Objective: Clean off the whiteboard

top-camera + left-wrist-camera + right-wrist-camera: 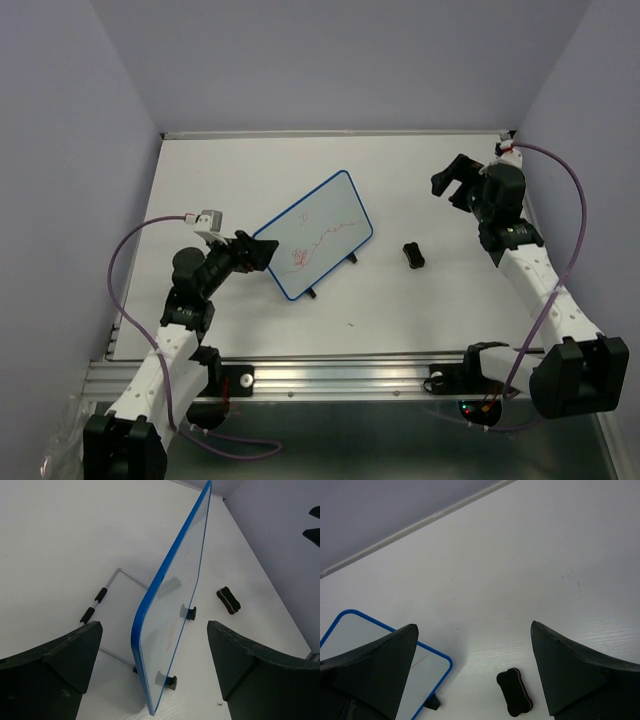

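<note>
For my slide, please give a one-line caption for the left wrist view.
Open jaws facing the edge of the propped whiteboard, eraser on the table beyond.

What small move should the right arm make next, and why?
Probably lower the right gripper toward the eraser. Its fingers are open and empty, the eraser lies untouched to the right of the whiteboard, and the board bears red scribbles.

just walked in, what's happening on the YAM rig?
Nothing is being wiped yet. The whiteboard stands tilted on its wire stand, red scribbles on it. The left gripper is open at its left corner, not clamped. The right gripper hangs open at far right; the eraser lies untouched on the table beside the board.
</note>
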{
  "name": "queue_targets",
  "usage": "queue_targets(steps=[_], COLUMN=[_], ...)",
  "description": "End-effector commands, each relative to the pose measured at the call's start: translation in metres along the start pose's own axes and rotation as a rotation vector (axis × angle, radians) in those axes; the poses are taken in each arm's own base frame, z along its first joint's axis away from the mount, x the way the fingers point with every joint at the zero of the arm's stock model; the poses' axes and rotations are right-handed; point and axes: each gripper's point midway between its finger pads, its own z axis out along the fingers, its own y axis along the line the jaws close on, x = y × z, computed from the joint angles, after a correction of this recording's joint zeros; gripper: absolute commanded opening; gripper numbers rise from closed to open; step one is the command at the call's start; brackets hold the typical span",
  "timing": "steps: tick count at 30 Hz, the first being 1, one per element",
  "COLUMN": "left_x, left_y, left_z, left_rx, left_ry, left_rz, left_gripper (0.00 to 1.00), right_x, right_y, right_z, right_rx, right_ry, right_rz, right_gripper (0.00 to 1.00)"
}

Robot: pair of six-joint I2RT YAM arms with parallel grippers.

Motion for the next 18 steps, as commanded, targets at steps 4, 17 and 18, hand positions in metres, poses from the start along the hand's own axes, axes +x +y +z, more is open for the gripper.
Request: queue_targets(steps=[4, 17, 18], left_x=[0.005, 0.002, 0.002], left_y=[0.005, -0.008, -0.009], left_z=[0.007, -0.004, -0.004], left_rx=[0.016, 0.086, 0.089], left_ry=[-0.016, -0.079, -0.074], left_rz=[0.020, 0.045, 0.044], left_gripper=[0.79, 0.55, 0.52], right_x=[0.002, 0.056, 0.060], right_y=[0.018, 0.007, 0.007], right_z=[0.011, 0.027, 0.027], right_rx=[-0.105, -0.124, -0.124], right_ry=[0.005, 0.169, 0.180], right_rz=[-0.023, -0.013, -0.001], right_gripper=[1.00, 1.00, 1.00])
